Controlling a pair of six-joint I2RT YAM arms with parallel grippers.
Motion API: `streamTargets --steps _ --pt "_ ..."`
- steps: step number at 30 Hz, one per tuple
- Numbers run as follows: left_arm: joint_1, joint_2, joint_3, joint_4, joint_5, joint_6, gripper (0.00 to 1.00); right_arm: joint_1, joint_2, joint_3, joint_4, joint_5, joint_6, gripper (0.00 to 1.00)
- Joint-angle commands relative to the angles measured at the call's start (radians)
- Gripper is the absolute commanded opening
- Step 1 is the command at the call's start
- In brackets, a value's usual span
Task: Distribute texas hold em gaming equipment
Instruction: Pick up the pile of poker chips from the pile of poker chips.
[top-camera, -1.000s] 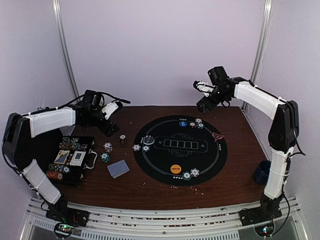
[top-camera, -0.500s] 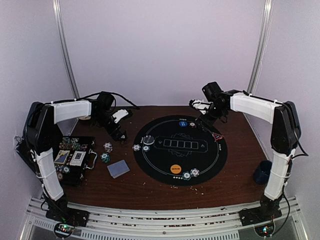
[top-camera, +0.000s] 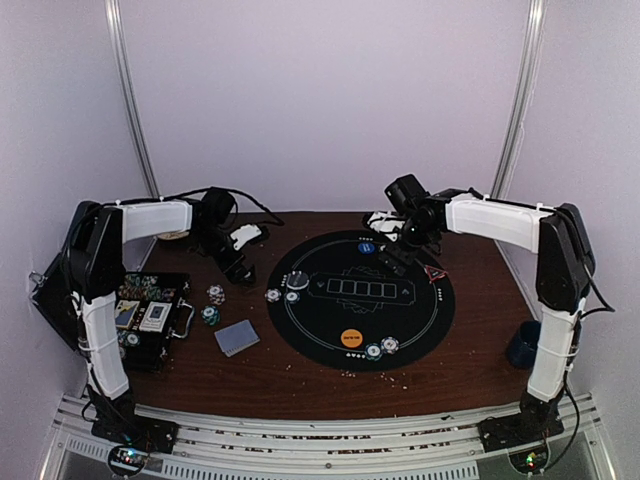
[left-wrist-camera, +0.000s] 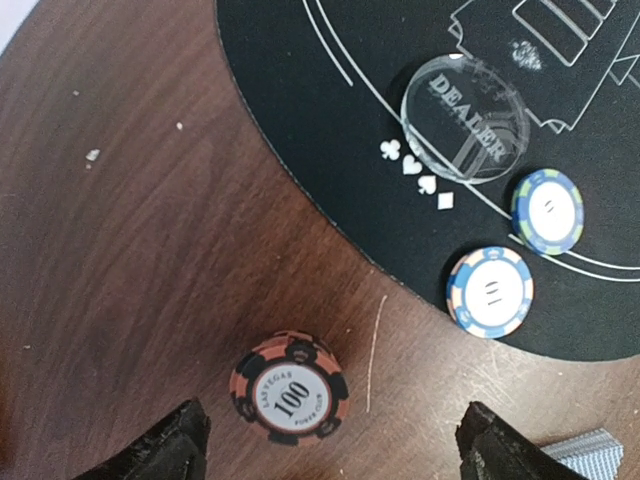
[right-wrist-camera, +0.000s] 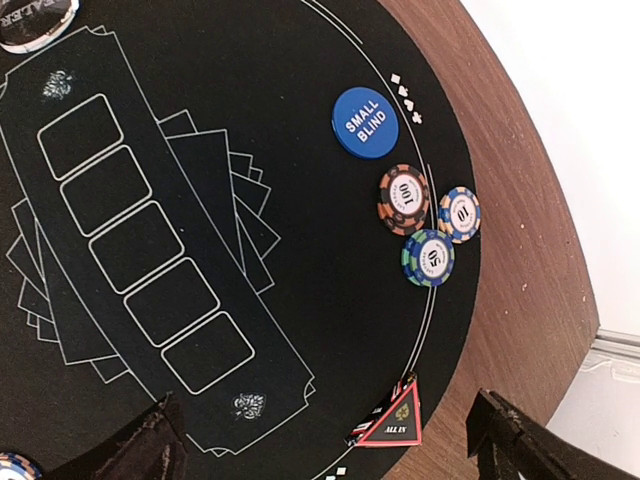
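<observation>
Two claws hang over the table (top-camera: 470, 370), both with fingers spread wide and nothing held between them. Under the left claw (left-wrist-camera: 335, 455), a red-and-black chip (left-wrist-camera: 290, 388) lies flat on the bare wood just ahead of the gap between the fingers, touching neither and nearer one finger than the other. Further ahead of that claw, on the edge of the black mat (left-wrist-camera: 330, 100), sit a blue-and-orange chip (left-wrist-camera: 490, 291), a blue-and-green chip (left-wrist-camera: 547, 210) and, beyond them, the clear Dealer disc (left-wrist-camera: 465, 118). A corner of the card deck (left-wrist-camera: 585, 448) shows just beside one fingertip. The right claw (right-wrist-camera: 330, 455) hovers above the mat's far side. The red All In triangle (right-wrist-camera: 395, 420) lies just ahead of its gap, at the mat's rim. Well ahead of it, three chips cluster, touching or nearly so: a green 50 chip (right-wrist-camera: 428, 257), a blue 10 chip (right-wrist-camera: 459, 214) and a brown 100 chip (right-wrist-camera: 403, 198). The blue Small Blind button (right-wrist-camera: 365, 122) lies just past them. From above, an orange button (top-camera: 351, 338) sits at the mat's near edge, well away from both claws. The black chip case (top-camera: 150, 315) lies well to the left of the left claw.
</observation>
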Motion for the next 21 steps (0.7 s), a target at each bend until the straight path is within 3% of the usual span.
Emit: streamTargets --steps 1,21 --pt "0.006 0.037 0.037 0.004 0.005 -0.011 0.88 -0.002 0.002 -0.011 0.025 0.036 -0.007 1.0" --pt "0.007 0.069 0.055 0.043 -0.053 -0.031 0.77 0.012 -0.004 -0.026 0.04 0.035 -0.016 1.0"
